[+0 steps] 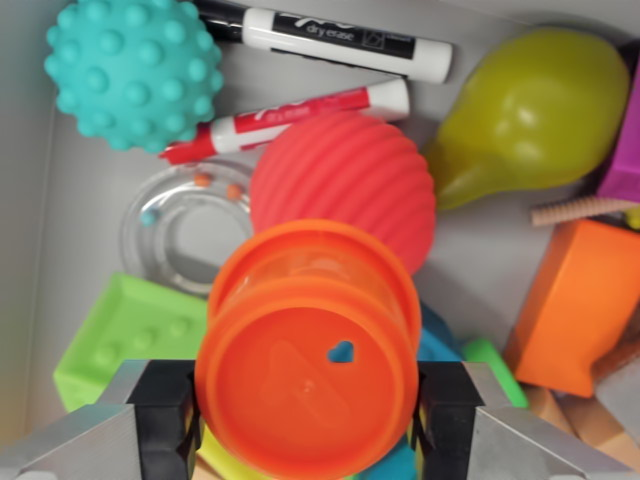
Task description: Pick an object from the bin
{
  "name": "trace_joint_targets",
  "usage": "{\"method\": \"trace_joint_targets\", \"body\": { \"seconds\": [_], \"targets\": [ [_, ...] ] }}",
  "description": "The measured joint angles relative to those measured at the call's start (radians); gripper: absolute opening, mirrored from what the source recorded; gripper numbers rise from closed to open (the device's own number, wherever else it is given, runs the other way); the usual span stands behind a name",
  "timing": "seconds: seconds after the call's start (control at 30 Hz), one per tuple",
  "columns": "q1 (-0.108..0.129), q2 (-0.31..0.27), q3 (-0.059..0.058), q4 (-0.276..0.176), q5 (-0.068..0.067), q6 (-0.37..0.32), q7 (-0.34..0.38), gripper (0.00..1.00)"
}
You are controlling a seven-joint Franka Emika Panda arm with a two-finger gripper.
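An orange plastic cup (310, 355) fills the lower middle of the wrist view, its base with a small heart-shaped hole facing the camera. My gripper (305, 415) is shut on it, with the black pads (165, 420) pressed against its two sides. Below it lies the grey bin (70, 190) full of toys. The cup hides whatever sits directly beneath it.
In the bin lie a teal bumpy ball (130, 70), a red ribbed ball (345, 180), a yellow-green pear shape (530, 115), a black marker (340, 40), a red marker (290, 120), a clear ring rattle (185, 225), a green block (125, 335) and an orange block (580, 305).
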Motion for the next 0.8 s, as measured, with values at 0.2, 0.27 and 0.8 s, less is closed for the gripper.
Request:
{"method": "trace_joint_targets", "body": {
  "seconds": [0.2,0.27,0.8],
  "targets": [
    [0.0,-0.038,0.0,0.009,0.0,-0.052,0.0,0.0],
    [0.0,-0.049,0.0,0.013,0.0,-0.07,0.0,0.0],
    [-0.001,-0.11,0.0,0.05,0.0,-0.181,-0.001,0.0]
  ]
}}
